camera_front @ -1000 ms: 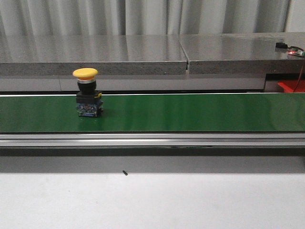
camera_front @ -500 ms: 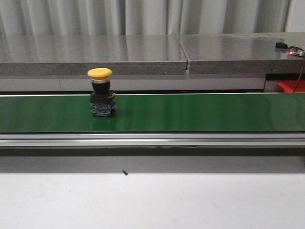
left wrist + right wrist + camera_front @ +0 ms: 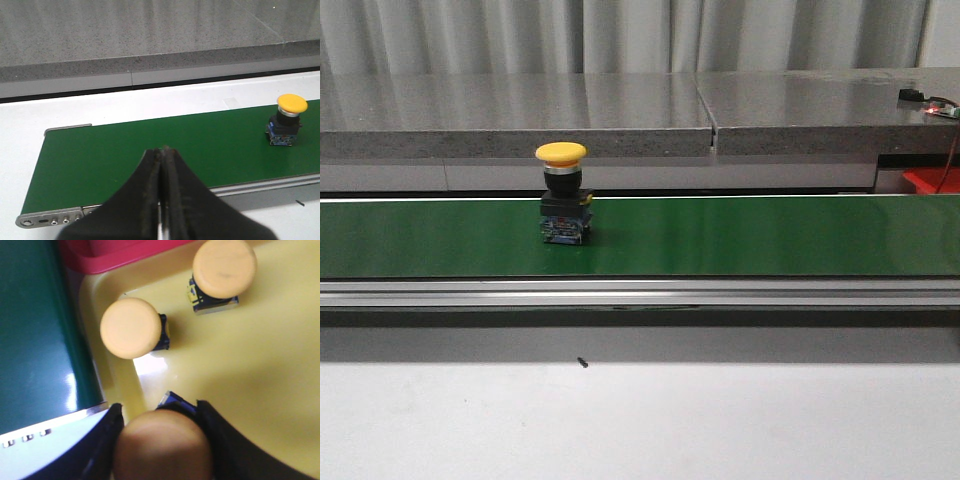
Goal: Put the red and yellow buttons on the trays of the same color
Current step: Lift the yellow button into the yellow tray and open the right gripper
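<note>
A yellow button (image 3: 563, 195) with a black and blue base stands upright on the green conveyor belt (image 3: 740, 235). The left wrist view shows the same button (image 3: 287, 120), well off to one side of my left gripper (image 3: 161, 150), which hangs shut and empty over the belt. My right gripper (image 3: 158, 409) is shut on another yellow button (image 3: 162, 445), just above the yellow tray (image 3: 260, 370). Two more yellow buttons (image 3: 131, 327) (image 3: 224, 267) stand in that tray. The red tray (image 3: 115, 252) lies beyond it. No red button shows.
A grey stone ledge (image 3: 620, 115) runs behind the belt, with a cable and a small lit device (image 3: 930, 105) at its right end. A red tray corner (image 3: 932, 180) shows at the belt's right end. White table surface (image 3: 640, 420) lies in front of the belt's metal rail.
The yellow button on the belt has travelled to the right, from near the left end toward the middle. It stays upright.
</note>
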{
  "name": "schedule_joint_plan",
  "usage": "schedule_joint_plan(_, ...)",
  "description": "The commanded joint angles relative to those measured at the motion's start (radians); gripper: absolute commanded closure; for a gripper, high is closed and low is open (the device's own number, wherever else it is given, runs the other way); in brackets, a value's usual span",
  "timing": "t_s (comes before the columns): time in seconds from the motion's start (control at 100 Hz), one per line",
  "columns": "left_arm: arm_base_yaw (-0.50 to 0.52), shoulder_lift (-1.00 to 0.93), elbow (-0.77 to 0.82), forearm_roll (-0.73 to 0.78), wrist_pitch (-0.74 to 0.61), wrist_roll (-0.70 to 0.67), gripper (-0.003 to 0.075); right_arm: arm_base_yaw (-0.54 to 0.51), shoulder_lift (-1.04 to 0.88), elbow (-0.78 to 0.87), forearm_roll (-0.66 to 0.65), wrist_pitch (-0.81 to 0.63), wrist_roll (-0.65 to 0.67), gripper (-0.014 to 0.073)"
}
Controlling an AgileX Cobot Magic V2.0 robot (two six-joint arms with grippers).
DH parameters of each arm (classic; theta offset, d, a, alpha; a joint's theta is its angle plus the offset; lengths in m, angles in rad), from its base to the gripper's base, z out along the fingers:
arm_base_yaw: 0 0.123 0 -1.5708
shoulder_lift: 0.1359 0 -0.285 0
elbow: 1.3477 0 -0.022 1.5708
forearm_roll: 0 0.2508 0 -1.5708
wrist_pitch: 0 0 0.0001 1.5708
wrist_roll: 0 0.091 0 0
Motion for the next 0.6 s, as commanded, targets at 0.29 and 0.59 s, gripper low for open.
schedule_joint_plan(0.29,-0.008,0.007,-0.027,-0.016,-0.072,-0.005,0.0741,-0.033,0.121,-0.021,0.012,-0.099,-0.013,0.0423)
schedule_joint_plan(0.59,-0.008,0.007,-0.027,-0.016,-0.072,-0.005,0.0741,-0.033,0.175,-0.018,0.012,-0.102,-0.013,0.0414)
